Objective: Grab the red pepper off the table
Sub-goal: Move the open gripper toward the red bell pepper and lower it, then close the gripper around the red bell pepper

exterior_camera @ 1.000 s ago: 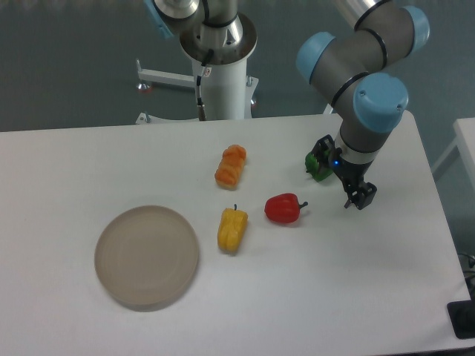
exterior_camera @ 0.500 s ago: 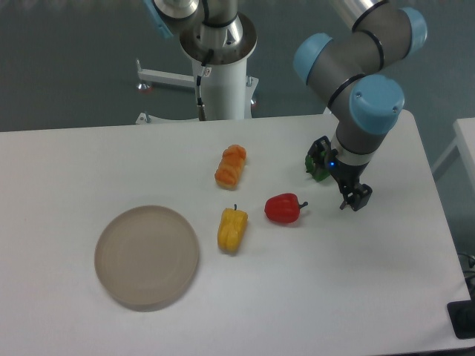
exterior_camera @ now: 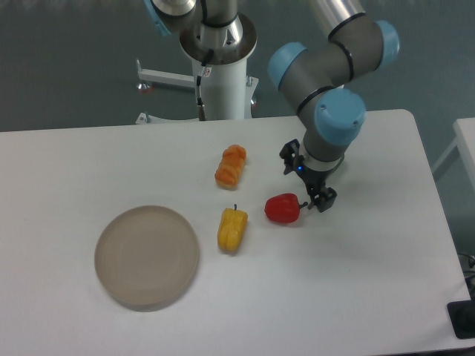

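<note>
Near table (exterior_camera: 371, 297) centre: red pepper (exterior_camera: 282, 209) lying on white top, dark stem pointing toward 3 o'clock. Gripper (exterior_camera: 318, 199) high above pepper at its 3 o'clock, fingers pointing down, on stem side; jaw wide open. Yellow pepper (exterior_camera: 232, 229) at 8 o'clock of red one, close. Orange lumpy pepper (exterior_camera: 231, 165) at 11 o'clock. Round grey plate (exterior_camera: 146, 256) well apart toward 8 o'clock

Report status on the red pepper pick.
Gripper high above the red pepper, on its stem side, jaw wide open. Pepper on the table, not grasped. Yellow pepper nearby, not blocking.
</note>
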